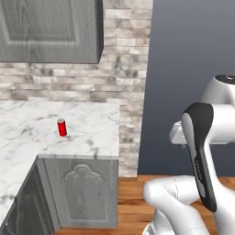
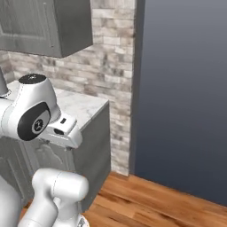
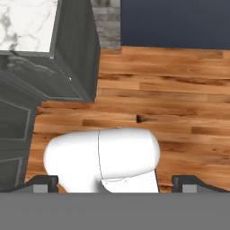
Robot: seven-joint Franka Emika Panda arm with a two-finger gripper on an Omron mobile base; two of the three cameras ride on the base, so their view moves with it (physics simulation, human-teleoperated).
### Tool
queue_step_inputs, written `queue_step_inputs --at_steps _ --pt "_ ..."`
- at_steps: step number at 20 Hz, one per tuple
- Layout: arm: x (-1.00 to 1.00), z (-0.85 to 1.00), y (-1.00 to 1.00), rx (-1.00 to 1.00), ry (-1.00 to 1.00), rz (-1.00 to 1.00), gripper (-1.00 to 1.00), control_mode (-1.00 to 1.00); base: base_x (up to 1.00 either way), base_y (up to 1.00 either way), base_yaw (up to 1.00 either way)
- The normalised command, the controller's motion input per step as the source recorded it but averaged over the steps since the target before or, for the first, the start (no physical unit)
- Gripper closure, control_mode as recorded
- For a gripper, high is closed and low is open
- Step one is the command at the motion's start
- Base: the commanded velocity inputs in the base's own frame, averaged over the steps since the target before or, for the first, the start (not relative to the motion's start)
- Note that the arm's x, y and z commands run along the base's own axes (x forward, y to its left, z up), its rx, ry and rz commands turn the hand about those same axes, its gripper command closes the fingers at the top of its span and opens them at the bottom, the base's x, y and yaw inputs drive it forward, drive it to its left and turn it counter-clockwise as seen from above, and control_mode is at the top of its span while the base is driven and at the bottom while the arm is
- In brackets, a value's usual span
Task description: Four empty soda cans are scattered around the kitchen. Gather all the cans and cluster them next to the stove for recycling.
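Fingers: the gripper [image 3: 115, 184] points down at the wood floor [image 3: 179, 103], its two dark tips [image 3: 42, 183] spread wide apart with nothing between them
Soda can: one red can [image 1: 62, 127] stands upright on the white marble counter [image 1: 27, 124], well away from the fingers, set back from the counter's front edge
Counter edges: the counter ends at a brick wall [image 1: 131, 69]; the grey cabinet [image 3: 74, 54] corner sits above and left of the fingers
Open room: bare floor stretches beyond the fingers toward the dark blue wall [image 2: 186, 88]

To my left I see a white marble counter [image 1: 92, 124] over a grey panelled cabinet door [image 1: 81, 193]; a grey wall cabinet [image 1: 46, 30] hangs above, against a brick wall [image 1: 124, 69], with wood floor [image 3: 179, 108] below
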Motion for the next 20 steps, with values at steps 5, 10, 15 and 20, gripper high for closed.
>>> queue_step_inputs --at_steps 5,10,15,20 --pt "0.0 0.0 0.0 0.0 0.0 0.0 -1.0 1.0 0.06 0.42 0.37" --pt "0.0 0.0 0.0 0.0 0.0 0.0 -1.0 1.0 0.15 0.56 0.35" --pt "0.0 0.0 0.0 0.0 0.0 0.0 -1.0 1.0 0.33 0.27 0.36" --pt "0.0 0.0 0.0 0.0 0.0 0.0 -1.0 1.0 0.62 0.02 0.27"
